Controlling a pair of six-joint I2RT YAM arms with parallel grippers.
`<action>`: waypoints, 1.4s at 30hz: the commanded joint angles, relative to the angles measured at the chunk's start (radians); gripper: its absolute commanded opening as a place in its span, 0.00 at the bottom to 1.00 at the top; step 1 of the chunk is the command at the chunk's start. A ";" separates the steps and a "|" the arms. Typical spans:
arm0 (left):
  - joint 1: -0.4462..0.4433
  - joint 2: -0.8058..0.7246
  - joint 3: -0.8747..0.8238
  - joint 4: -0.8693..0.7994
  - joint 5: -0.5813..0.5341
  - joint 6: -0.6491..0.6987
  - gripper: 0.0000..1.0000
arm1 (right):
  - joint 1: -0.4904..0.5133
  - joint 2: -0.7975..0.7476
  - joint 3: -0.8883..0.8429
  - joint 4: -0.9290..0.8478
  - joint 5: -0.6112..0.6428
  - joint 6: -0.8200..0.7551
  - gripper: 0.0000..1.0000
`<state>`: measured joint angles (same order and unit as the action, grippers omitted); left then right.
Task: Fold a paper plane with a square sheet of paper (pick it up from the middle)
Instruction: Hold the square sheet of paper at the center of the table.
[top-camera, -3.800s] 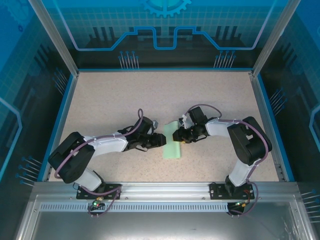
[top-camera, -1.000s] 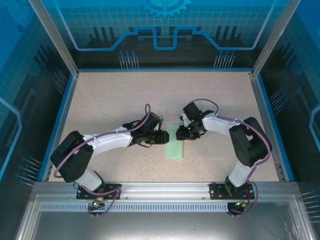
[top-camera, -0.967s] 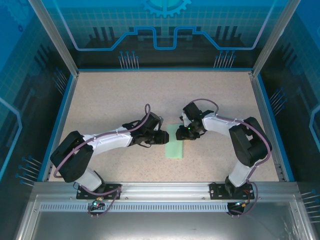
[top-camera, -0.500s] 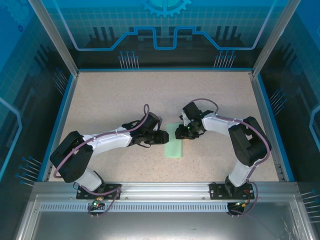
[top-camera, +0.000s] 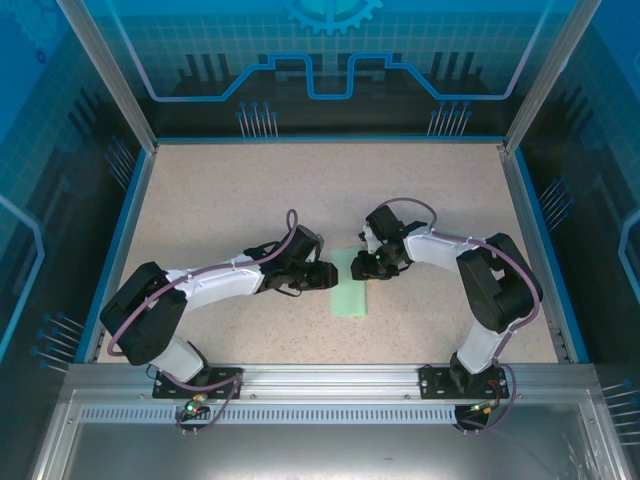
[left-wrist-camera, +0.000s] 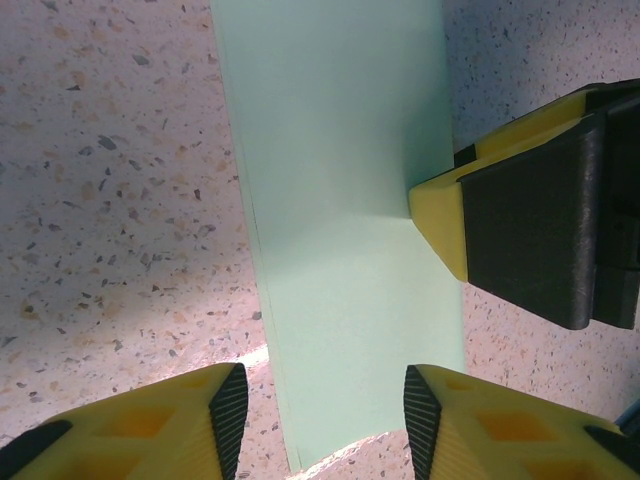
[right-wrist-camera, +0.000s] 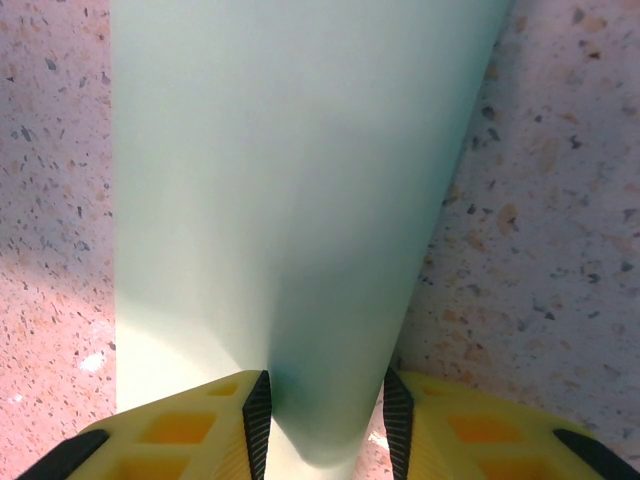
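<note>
paper (top-camera: 350, 290): smooth mint strip | left end effector (left-wrist-camera: 320, 400) parted | right end effector (right-wrist-camera: 320, 405) parted over it

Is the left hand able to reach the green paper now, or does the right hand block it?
Probably yes. The green paper ends right between the open fingers of the left hand, with nothing in between. The right hand sits at its side edge further along, off that path.
</note>
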<state>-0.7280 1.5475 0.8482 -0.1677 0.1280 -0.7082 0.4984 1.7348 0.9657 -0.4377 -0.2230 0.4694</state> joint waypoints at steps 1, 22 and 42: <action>0.009 0.016 0.003 0.008 0.030 -0.010 0.49 | -0.004 0.009 -0.001 -0.030 0.005 -0.012 0.38; 0.008 0.029 0.005 0.010 0.030 -0.014 0.49 | -0.004 0.026 -0.007 0.008 -0.028 0.017 0.41; 0.003 0.076 0.002 0.089 0.044 -0.058 0.48 | 0.003 0.037 -0.011 0.008 -0.019 0.020 0.41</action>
<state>-0.7284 1.6054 0.8482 -0.1158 0.1539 -0.7395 0.4969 1.7412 0.9657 -0.4320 -0.2279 0.4824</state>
